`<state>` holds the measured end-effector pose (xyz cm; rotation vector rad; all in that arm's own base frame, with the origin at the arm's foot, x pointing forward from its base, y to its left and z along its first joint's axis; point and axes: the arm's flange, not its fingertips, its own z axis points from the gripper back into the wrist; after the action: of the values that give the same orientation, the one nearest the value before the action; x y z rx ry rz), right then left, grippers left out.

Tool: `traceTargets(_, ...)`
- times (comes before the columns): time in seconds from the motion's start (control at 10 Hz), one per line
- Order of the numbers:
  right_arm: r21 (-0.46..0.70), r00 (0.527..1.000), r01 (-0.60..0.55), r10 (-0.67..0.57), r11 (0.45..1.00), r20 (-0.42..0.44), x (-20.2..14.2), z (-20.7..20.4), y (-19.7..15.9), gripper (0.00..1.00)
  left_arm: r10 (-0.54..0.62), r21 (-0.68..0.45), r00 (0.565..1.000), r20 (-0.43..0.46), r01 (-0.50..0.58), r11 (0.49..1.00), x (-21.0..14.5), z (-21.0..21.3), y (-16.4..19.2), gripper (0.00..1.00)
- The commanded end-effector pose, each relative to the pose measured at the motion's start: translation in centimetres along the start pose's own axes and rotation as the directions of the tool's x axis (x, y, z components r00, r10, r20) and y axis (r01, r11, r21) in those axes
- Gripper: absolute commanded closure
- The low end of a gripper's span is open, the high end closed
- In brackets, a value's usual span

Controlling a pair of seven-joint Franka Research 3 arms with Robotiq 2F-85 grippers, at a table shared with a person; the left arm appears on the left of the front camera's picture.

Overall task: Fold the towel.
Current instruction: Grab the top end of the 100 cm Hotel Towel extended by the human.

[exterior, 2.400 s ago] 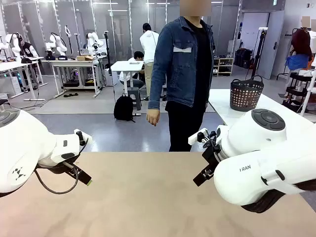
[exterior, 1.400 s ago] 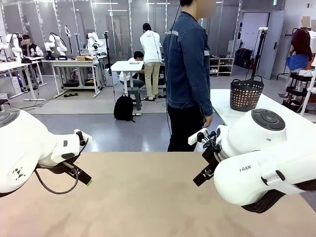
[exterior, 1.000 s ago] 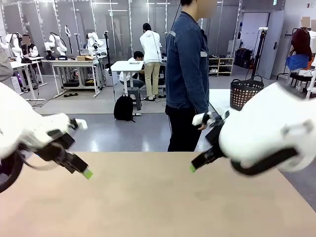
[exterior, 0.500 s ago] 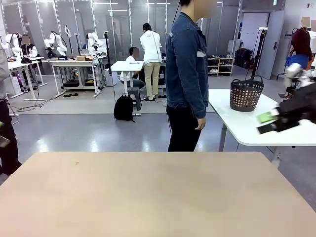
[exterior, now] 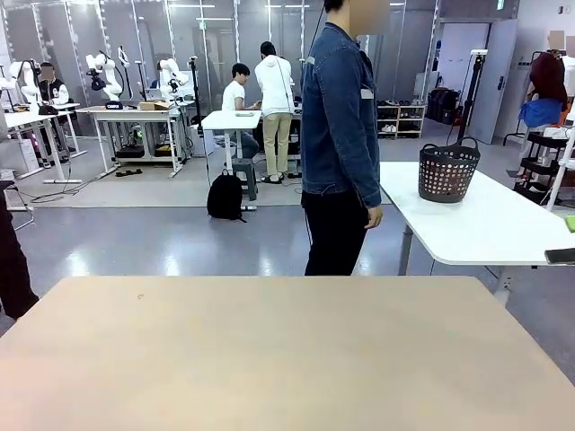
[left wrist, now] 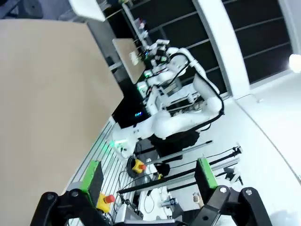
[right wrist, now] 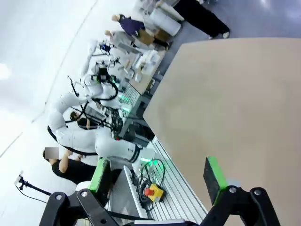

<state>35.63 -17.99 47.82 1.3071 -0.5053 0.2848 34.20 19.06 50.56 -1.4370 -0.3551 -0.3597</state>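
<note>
One thing cannot be told: where the towel lies. No pink cloth can be made out on the tan counter (exterior: 287,359), whose bare top runs across the lower half of the front view.

At the counter's far edge a person (exterior: 341,135) in a denim jacket stands side-on, one hand (exterior: 373,216) hanging loose. The counter's edge hides the lower legs. Behind and to the right, a dark basket (exterior: 447,171) stands on a white counter (exterior: 485,238); what the basket holds is too small and dark to see. At the front view's right edge a dark sliver (exterior: 560,256) with a green speck above it is cut off by the frame and is the tip of the right end effector.

In the left wrist view the left end effector (left wrist: 148,174) is spread wide, its green pads (left wrist: 91,176) far apart. The picture is strongly tilted, and the frame cuts off the knuckles at the bottom. Cables and rails show through the gap.

In the right wrist view the right end effector (right wrist: 156,176) is likewise spread wide, pads (right wrist: 214,179) far apart, beside the counter's near edge.
</note>
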Motion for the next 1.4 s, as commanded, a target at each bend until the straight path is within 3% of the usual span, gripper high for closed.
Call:
traceTargets(0.0, 0.034, 0.997, -0.035, 0.033, 0.999, 0.063, 0.0, 0.5, 0.5, 0.0, 0.011, -0.003, 1.0, 0.026, -0.011, 1.0, 0.5, 0.6, 0.8, 0.0)
traceTargets(0.2, 0.053, 0.992, -0.042, 0.035, 0.998, 0.123, -1.4, 2.0, 0.6, 0.0, -0.011, 0.001, 0.998, 0.069, 0.011, 1.0, -0.1, 1.1, 1.2, 0.0)
traceTargets(0.5, 0.017, 0.999, -0.009, 0.008, 1.0, 0.053, -1.6, 1.4, 0.7, 0.0, -0.001, 0.007, 0.994, 0.108, 0.001, 1.0, 0.0, 0.4, 1.3, 0.0)
traceTargets(0.6, 0.03, 0.994, 0.001, -0.004, 1.0, 0.106, -1.6, 2.7, 0.6, 0.0, 0.012, 0.009, 0.997, 0.072, -0.012, 1.0, -0.4, 1.3, 1.5, 0.0)
traceTargets(1.3, 0.03, 0.994, 0.001, -0.004, 1.0, 0.106, -1.6, 2.7, 0.6, 0.0, 0.012, 0.009, 0.997, 0.072, -0.012, 1.0, -0.4, 1.3, 1.5, 0.0)
